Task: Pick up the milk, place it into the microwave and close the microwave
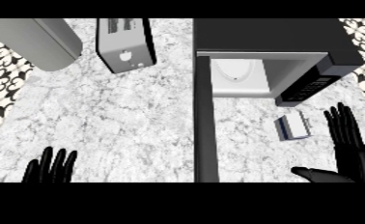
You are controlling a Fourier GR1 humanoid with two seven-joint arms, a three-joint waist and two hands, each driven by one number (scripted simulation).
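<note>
Two black hands showed at the near edge of the marble counter (128, 121), one on each side. The left hand (50, 169) sat low at the near left, fingers straight and pointing up, holding nothing and touching nothing I could make out. The right hand (343, 143) stood at the near right, fingers straight and close together, thumb stuck out to the side, also holding nothing.

One milk carton (293, 125) lay on the counter, a small white box with a dark side, just left of the right hand's fingers and apart from them. It sat in front of the microwave, near its control panel, outside the cavity.

One microwave (285, 39) stood at the far right, dark on top, its single door (204, 121) swung wide open so that it ran as a dark bar from the cavity's left side toward the near edge. Inside, I counted one pale round turntable plate (239, 71) on the light floor of the cavity. One keypad (310, 87) showed on the right of the opening.

One toaster (126, 44) stood at the far middle-left, with two slots on top. One large grey rounded object (39, 42) lay at the far left; I could not tell what it was.
</note>
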